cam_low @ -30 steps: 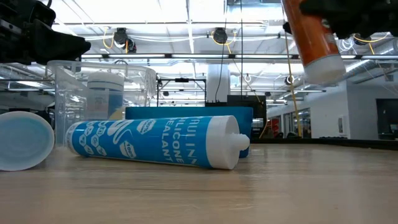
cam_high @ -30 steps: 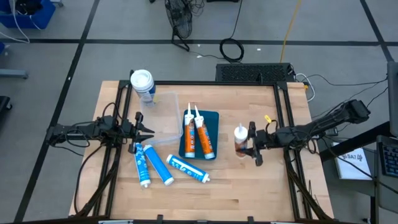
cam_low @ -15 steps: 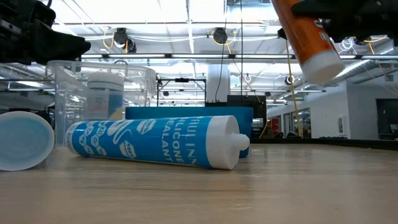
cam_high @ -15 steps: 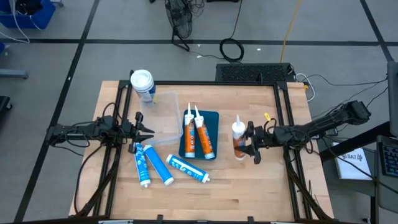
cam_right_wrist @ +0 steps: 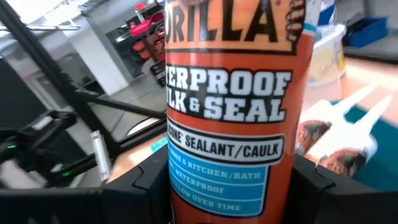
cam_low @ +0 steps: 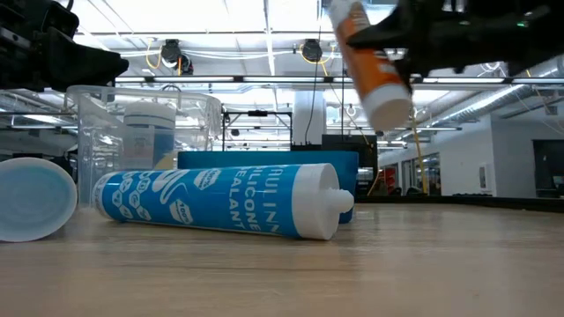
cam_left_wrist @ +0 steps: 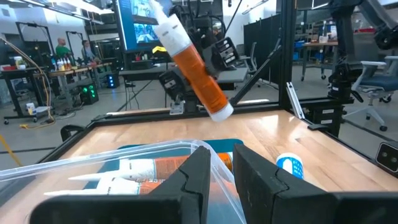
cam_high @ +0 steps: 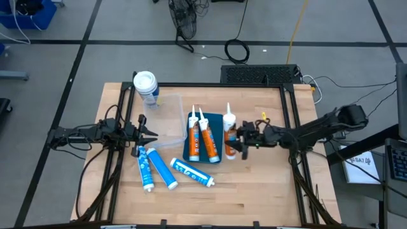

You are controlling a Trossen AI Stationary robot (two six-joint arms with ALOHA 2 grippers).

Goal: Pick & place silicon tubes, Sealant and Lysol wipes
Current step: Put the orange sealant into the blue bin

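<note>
My right gripper (cam_high: 239, 144) is shut on an orange-and-white sealant tube (cam_high: 229, 129), held in the air just right of the blue tray (cam_high: 219, 119). The tube also shows in the low view (cam_low: 370, 66) and the left wrist view (cam_left_wrist: 193, 65). Two more orange tubes (cam_high: 202, 138) lie in the tray. Three blue-and-white silicone tubes (cam_high: 164, 170) lie on the table near the front. The Lysol wipes canister (cam_high: 145, 86) stands at the far left. My left gripper (cam_high: 150, 132) is open and empty at the clear container's (cam_high: 164, 121) left side. My right gripper pinches the sealant tube's body (cam_right_wrist: 186, 180) between its two fingers (cam_right_wrist: 140, 186), one on each side, nearer the flat base than the nozzle. The fingers come level from the table's right and lie across the tube. The tube is lifted clear and tilted, nozzle up and toward the far edge.
A black frame runs along the table's edges (cam_high: 287, 121). Bare wood lies at the right (cam_high: 267, 178) and along the near edge. In the low view a blue tube (cam_low: 220, 201) lies across the foreground, with the clear container (cam_low: 145, 132) behind it.
My right gripper has gone toward the table's left, toward the blue tray, carrying the sealant tube. The tube has stayed clear of the table and has tipped, its nozzle leaning more toward the far edge.
</note>
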